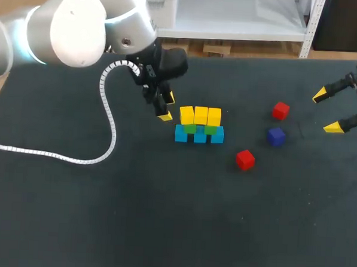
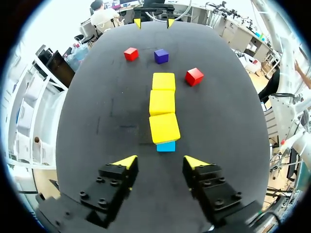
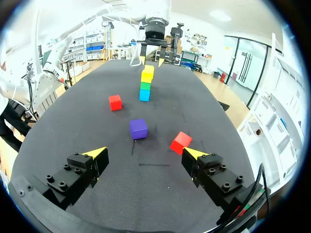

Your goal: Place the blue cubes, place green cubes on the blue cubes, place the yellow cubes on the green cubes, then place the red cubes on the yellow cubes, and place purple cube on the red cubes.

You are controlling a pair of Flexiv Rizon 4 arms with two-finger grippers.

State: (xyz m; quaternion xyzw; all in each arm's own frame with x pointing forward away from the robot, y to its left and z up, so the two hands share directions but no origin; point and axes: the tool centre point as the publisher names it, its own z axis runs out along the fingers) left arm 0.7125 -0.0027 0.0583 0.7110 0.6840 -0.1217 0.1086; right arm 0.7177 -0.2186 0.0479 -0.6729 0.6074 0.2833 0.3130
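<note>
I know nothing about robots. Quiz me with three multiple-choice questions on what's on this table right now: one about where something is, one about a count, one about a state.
1. Where is the purple cube, compared with the stack?
A. On top of it.
B. Loose on the table, apart from it.
C. Held above it in the right arm's jaws.

2. How many yellow cubes form the stack's top layer?
A. One.
B. Three.
C. Five.

3. How do the left arm's jaws stand?
A. Open and empty.
B. Shut on a red cube.
C. Shut on a blue cube.

Answers: B, it lies on the table near the two red cubes. B, the left wrist view shows three in a row. A, the yellow tips stand apart with nothing between them.
</note>
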